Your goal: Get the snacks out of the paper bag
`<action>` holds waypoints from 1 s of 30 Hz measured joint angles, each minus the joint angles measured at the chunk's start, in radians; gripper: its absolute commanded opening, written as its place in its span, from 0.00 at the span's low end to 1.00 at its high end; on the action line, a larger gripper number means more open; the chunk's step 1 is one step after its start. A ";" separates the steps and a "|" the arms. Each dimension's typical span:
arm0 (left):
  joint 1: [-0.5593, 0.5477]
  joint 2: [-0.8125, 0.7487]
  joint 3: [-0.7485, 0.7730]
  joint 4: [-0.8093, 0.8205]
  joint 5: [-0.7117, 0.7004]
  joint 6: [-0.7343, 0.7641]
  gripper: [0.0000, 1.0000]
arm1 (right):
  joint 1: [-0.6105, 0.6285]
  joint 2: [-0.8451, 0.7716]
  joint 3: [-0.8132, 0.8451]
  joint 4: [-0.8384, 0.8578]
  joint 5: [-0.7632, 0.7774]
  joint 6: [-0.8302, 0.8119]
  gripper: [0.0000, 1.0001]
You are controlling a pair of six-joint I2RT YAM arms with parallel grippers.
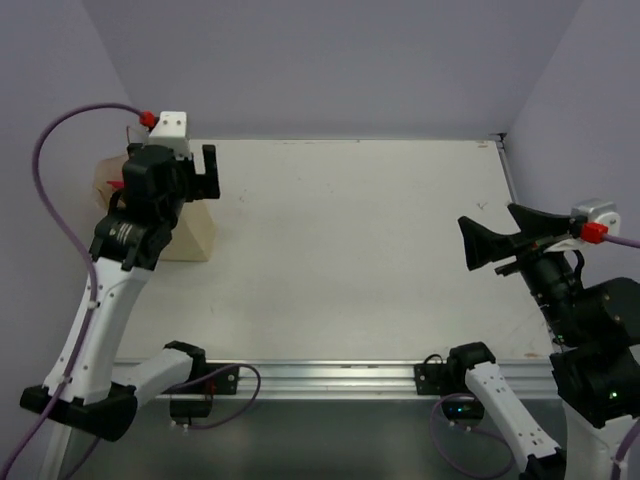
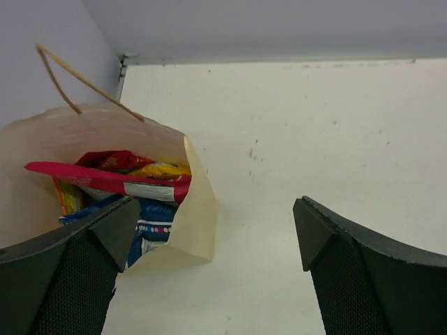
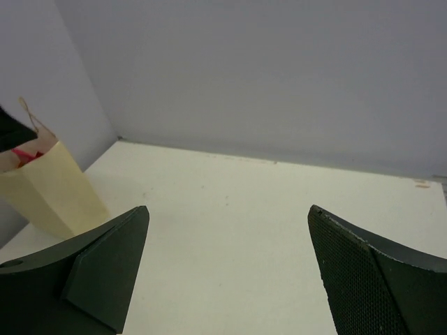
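The tan paper bag (image 2: 195, 209) stands at the table's far left with its mouth open; it also shows in the top view (image 1: 195, 235) and the right wrist view (image 3: 52, 192). Inside I see a magenta pouch (image 2: 105, 178), a blue chip bag (image 2: 150, 227), a yellow packet (image 2: 164, 169), a red packet (image 2: 115, 159) and a multicoloured candy bag (image 2: 66, 195). My left gripper (image 2: 216, 230) is open and empty, just above and right of the bag's mouth (image 1: 198, 178). My right gripper (image 3: 227, 230) is open and empty at the right side (image 1: 468, 243).
The bag's brown cord handle (image 2: 77, 80) sticks up near the left wall. The white table (image 1: 360, 250) ends at purple walls at the back and sides. A metal rail (image 1: 330, 378) runs along the near edge.
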 measured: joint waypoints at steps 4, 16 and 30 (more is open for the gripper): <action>0.029 0.177 0.039 -0.020 -0.002 0.000 0.99 | 0.000 0.016 -0.062 -0.011 -0.058 0.012 0.99; 0.189 0.473 0.098 -0.034 0.077 -0.035 0.76 | 0.006 -0.063 -0.151 -0.016 -0.080 0.018 0.99; 0.172 0.557 0.127 -0.076 0.202 -0.057 0.11 | 0.021 -0.089 -0.178 -0.004 -0.079 0.018 0.99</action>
